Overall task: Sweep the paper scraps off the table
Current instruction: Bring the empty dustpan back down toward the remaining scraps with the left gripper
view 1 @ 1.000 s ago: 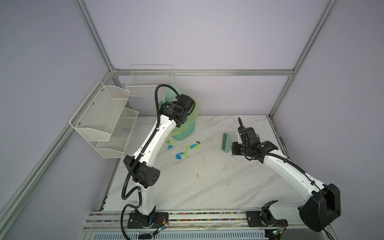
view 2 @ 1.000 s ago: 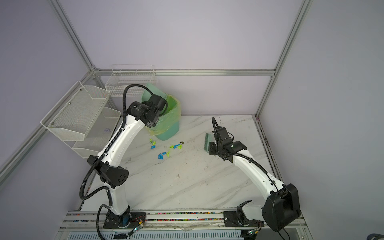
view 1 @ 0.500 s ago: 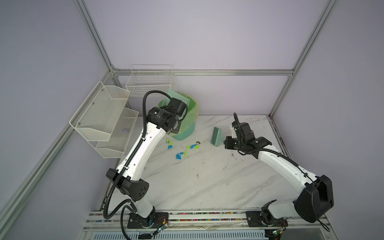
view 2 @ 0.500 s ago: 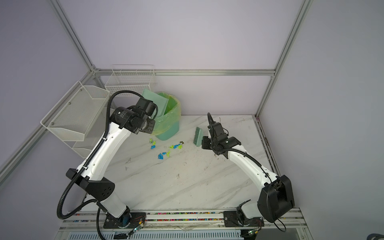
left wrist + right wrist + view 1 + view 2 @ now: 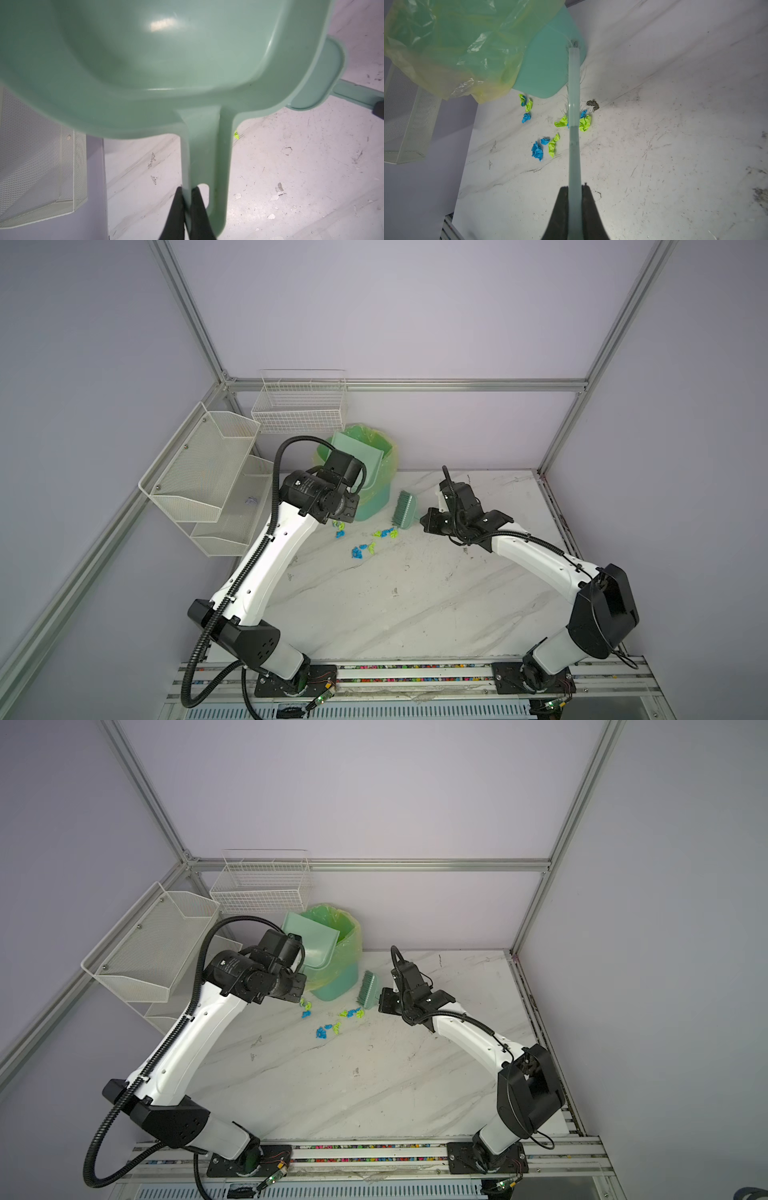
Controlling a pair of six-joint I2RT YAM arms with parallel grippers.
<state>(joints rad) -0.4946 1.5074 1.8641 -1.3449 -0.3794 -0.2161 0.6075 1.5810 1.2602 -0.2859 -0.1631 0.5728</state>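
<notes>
paper scraps | on table | ahead of right fingers | beside brush

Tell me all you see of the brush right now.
The brush is pale mint-green plastic, a flat back with fine bristles facing the bin. The right claw is shut on its thin handle. Its head stands on edge beside the bin, just by the nearest scraps; whether bristles touch the table is unclear.
</notes>
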